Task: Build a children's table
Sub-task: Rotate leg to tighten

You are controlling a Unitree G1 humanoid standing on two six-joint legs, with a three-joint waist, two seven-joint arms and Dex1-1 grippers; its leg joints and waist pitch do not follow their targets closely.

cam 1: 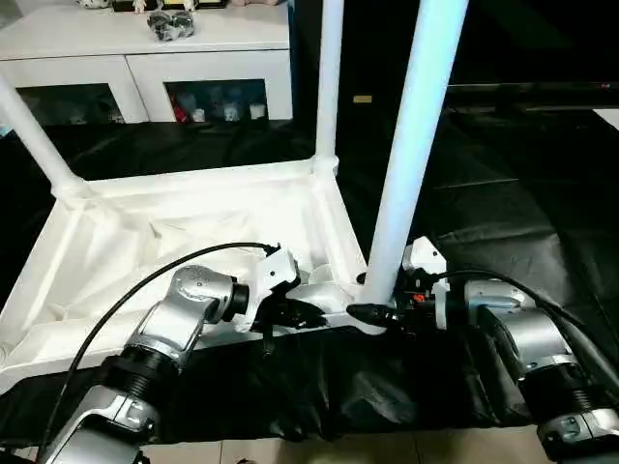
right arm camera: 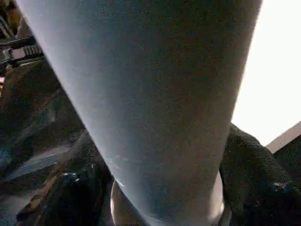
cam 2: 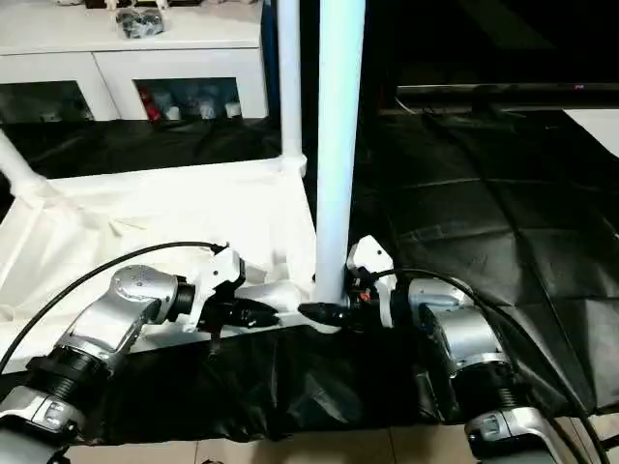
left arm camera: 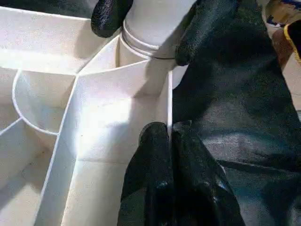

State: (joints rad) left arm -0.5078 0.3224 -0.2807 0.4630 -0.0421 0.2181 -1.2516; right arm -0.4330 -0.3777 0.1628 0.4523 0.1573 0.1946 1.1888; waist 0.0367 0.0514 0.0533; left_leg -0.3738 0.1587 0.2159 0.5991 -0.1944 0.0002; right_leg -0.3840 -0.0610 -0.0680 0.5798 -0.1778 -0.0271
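Observation:
The children's table top (cam 1: 145, 242) lies upside down on a black cloth, ribs facing up. One white leg (cam 1: 34, 135) stands in its far left corner, another (cam 1: 329, 77) in the far right corner. A third leg (cam 1: 411, 145) stands upright in the near right corner socket. My right gripper (cam 1: 372, 314) is closed around the base of this leg (right arm camera: 150, 94), one finger (left arm camera: 110, 16) on each side of it. My left gripper (left arm camera: 168, 132) is shut on the thin near rim of the table top, just left of that corner.
A white cabinet (cam 1: 145, 58) with glass doors stands behind the table top. The black cloth (cam 1: 503, 213) spreads wide to the right, and its front edge hangs down to a pale floor (cam 1: 319, 449).

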